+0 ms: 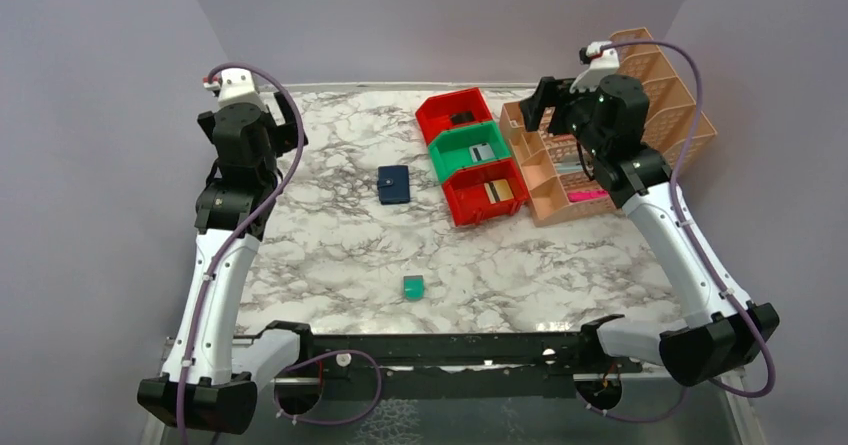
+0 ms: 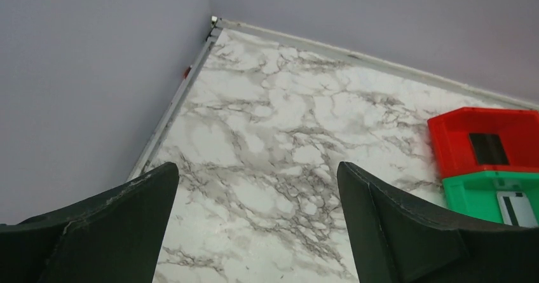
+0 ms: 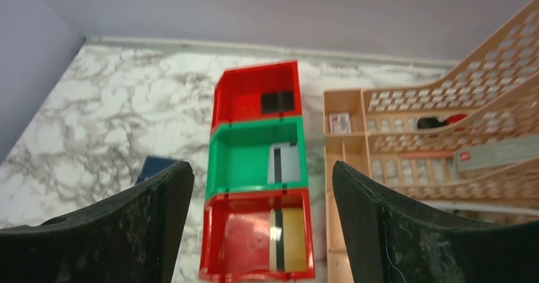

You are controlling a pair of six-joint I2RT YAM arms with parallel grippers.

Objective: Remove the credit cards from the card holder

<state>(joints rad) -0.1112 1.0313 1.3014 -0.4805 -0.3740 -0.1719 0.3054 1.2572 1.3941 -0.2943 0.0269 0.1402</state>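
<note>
The navy card holder (image 1: 394,185) lies shut on the marble table, left of the bins; one corner of it shows in the right wrist view (image 3: 152,167). A black card (image 1: 462,117) (image 3: 278,102) lies in the far red bin. A silver-grey card (image 1: 483,152) (image 3: 283,163) lies in the green bin. A gold card (image 1: 499,191) (image 3: 292,238) lies in the near red bin. My left gripper (image 1: 288,120) (image 2: 256,168) is open and empty, raised over the far left of the table. My right gripper (image 1: 543,105) (image 3: 262,168) is open and empty, raised above the bins.
The far red bin (image 1: 432,108), green bin (image 1: 447,152) and near red bin (image 1: 462,205) stand in a row at the back right. A tan organiser rack (image 1: 640,115) stands to their right. A small teal block (image 1: 414,287) lies near the front. Walls close in the back and sides.
</note>
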